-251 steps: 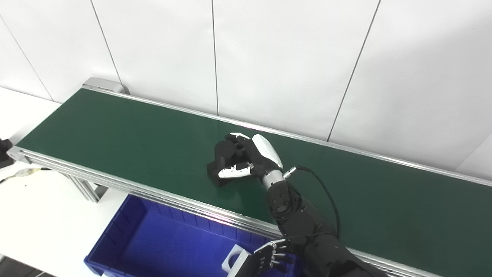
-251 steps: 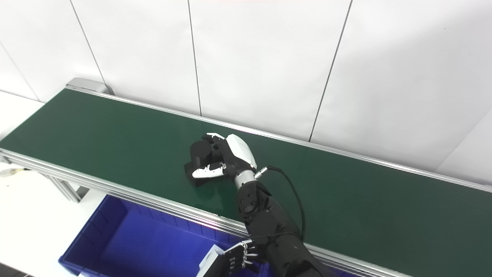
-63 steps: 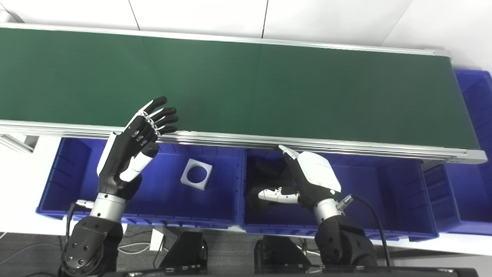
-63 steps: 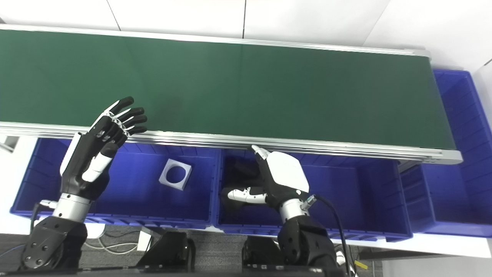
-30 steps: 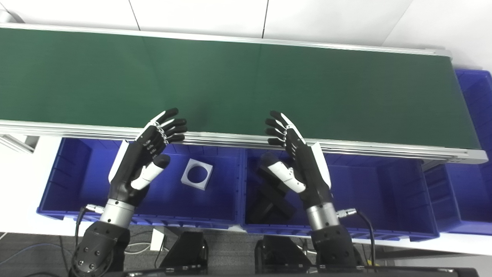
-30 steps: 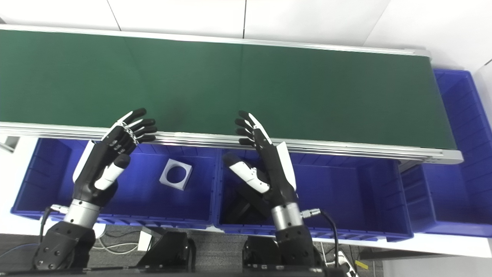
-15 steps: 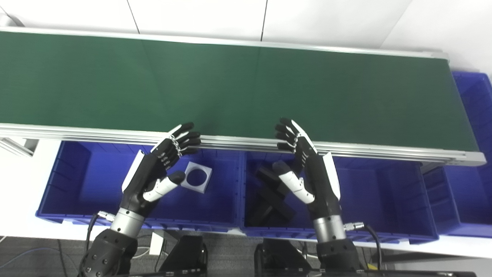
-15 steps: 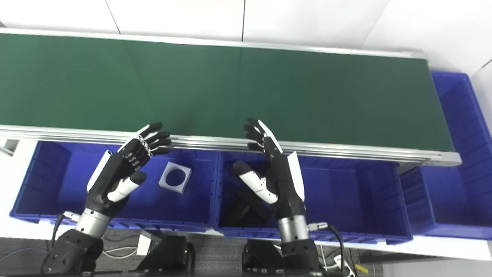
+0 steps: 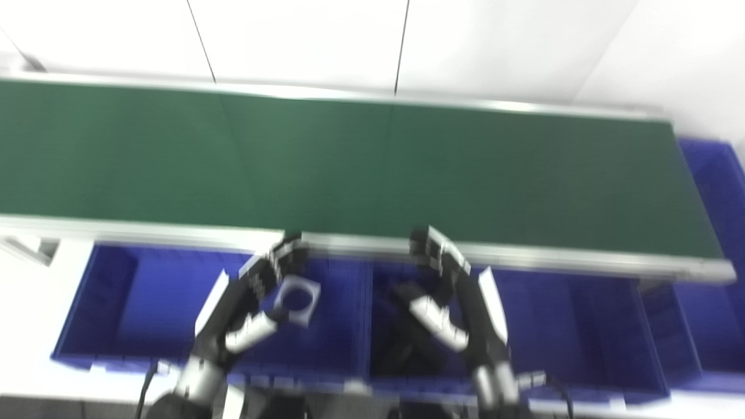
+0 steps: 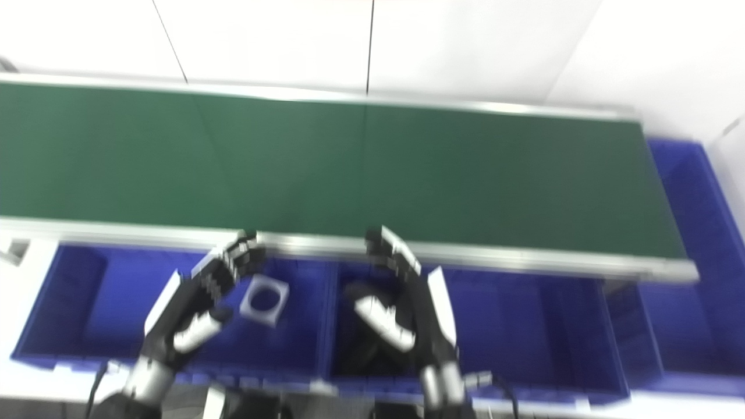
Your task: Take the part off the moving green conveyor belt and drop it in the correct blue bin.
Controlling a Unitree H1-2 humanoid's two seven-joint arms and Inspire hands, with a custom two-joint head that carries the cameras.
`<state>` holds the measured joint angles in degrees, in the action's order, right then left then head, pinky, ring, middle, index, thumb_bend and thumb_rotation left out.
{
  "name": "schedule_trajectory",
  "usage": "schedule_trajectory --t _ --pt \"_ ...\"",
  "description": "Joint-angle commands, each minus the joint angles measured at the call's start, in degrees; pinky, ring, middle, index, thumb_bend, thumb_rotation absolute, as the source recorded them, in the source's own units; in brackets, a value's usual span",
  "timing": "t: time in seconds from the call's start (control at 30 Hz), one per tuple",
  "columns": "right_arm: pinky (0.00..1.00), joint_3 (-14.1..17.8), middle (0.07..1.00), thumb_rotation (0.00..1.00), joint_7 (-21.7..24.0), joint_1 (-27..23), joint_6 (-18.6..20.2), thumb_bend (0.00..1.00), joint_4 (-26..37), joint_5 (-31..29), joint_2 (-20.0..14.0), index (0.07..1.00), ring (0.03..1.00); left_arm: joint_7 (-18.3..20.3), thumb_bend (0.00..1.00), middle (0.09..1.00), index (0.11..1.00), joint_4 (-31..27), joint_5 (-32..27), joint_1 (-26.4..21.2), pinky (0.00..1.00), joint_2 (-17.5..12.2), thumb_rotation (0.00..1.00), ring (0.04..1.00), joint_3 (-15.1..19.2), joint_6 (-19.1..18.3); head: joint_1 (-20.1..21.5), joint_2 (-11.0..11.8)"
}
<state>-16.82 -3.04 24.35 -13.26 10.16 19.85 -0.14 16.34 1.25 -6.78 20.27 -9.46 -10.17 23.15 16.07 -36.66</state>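
Blur softens both views; green conveyor belt runs across with no part on it; left hand hovers over the left blue bin, fingers spread, holding nothing, beside a grey square piece; right hand hangs over the middle blue bin, fingers apart and empty; black part lies inside that bin.

White panelled wall runs behind, w/ dark vertical seams. White tabletop shows at left. Frames blurred.
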Motion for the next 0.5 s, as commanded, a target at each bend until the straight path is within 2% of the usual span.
schedule_trajectory --t 0.0,0.23,0.47 --pt "0.71 -0.45 0.823 0.69 -1.34 -0.49 -3.97 0.57 0.15 0.21 1.13 0.842 0.791 0.98 0.83 0.838 0.884 -0.31 -0.65 -0.89 0.8 -0.6 0.67 0.822 0.35 2.84 0.84 0.82" --pt "0.71 -0.45 0.817 0.62 -2.22 -1.36 -4.72 0.57 -2.39 1.03 1.97 0.843 0.787 1.73 0.84 0.834 0.881 2.06 -1.34 -1.86 0.8 -0.69 0.67 0.82 1.16 3.59 1.81 3.03" --pt "0.71 -0.48 0.817 0.58 -2.71 -2.01 -4.95 0.57 -2.84 1.09 2.22 0.843 0.786 2.17 0.83 0.837 0.887 2.22 -1.19 -2.21 0.8 -0.68 0.68 0.819 1.93 3.53 1.89 1.88"
